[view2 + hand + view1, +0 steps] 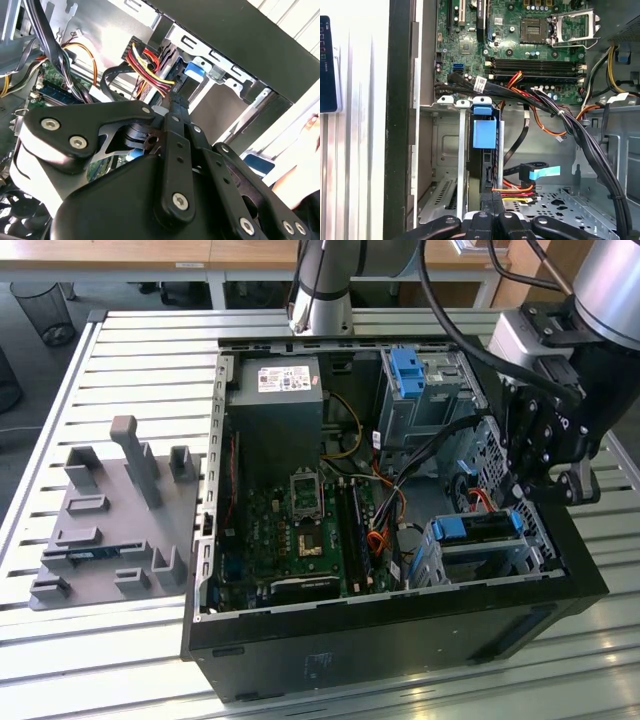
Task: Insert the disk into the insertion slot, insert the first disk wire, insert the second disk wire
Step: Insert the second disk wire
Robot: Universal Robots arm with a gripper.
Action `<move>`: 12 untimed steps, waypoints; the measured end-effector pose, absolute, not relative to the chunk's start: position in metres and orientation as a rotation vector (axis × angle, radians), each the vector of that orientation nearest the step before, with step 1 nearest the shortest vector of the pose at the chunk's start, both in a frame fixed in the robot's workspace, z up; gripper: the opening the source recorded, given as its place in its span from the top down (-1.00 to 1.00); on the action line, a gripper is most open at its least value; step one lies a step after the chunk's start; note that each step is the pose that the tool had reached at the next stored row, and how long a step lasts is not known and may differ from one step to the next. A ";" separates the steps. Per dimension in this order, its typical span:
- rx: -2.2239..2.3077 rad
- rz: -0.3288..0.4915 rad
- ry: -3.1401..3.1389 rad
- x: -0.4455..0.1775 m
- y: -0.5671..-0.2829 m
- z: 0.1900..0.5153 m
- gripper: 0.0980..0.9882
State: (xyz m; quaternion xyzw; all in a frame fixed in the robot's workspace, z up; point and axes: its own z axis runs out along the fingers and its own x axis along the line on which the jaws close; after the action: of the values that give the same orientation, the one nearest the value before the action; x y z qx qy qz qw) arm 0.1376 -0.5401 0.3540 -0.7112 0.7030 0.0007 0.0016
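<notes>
While the robot arm leans over an open desktop computer case (pixel 400 640) on a slatted metal tabletop (pixel 130 660), its gripper (pixel 492 202) hangs above the drive bay at the lower right of the exterior view. The fingers (pixel 172 125) are drawn together. Their tips are set at the rear edge of the disk (pixel 478 526), right beside a bundle of red, yellow and black power wires (pixel 517 189) that runs up to that edge; whether a plug is pinched between them cannot be told. The disk, framed in its bright blue caddy, sits inside the insertion slot (pixel 428 558), the low silver perforated cage in the case's lower right corner in the exterior view. A flat blue data-cable plug (pixel 544 172) lies near the disk, apart from it. Farther up in the exterior view, a taller grey cage with a blue-fronted caddy (pixel 410 370) stands against the case wall, with the green motherboard (pixel 300 525) and the grey power supply (pixel 275 410) toward the exterior view's left of it. A grey moulded fixture tray (pixel 110 515) rests on the tabletop at the exterior view's left, right beside the case.
</notes>
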 end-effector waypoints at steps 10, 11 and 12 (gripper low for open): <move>-2.230 0.006 2.205 0.116 -0.540 0.354 0.98; -2.230 0.006 2.204 0.115 -0.540 0.354 0.98; -2.230 0.006 2.205 0.115 -0.540 0.355 0.98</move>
State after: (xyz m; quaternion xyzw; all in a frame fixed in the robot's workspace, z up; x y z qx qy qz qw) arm 0.1146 -0.5400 0.3553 -0.7112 0.7030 0.0020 0.0028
